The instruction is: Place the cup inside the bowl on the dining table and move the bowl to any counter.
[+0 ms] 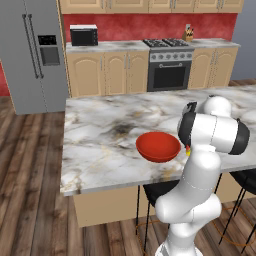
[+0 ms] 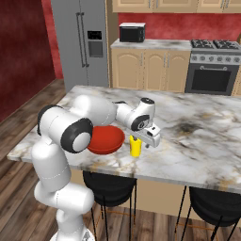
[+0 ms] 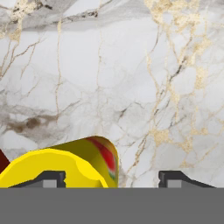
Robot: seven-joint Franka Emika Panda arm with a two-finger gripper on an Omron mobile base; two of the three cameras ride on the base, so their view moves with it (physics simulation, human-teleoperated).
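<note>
— On the marble dining table [image 1: 100, 125], what sits where?

— Largest first: the red bowl [image 2: 106, 140] rests near the front edge, empty. Just beside it stands the small yellow cup [image 2: 135, 147], upright on the table, apart from the bowl.

— And the gripper [image 2: 141, 140]?

— It hangs right over the cup, fingers apart, holding nothing. From the hand camera, one fingertip [image 3: 51, 178] is inside the cup's mouth while the other [image 3: 174, 178] stands over bare marble, so the cup looks off-centre between them.

— So the grasp?

— I'd judge that closing as is would grip the cup by its wall, with one finger inside and one outside.
</note>
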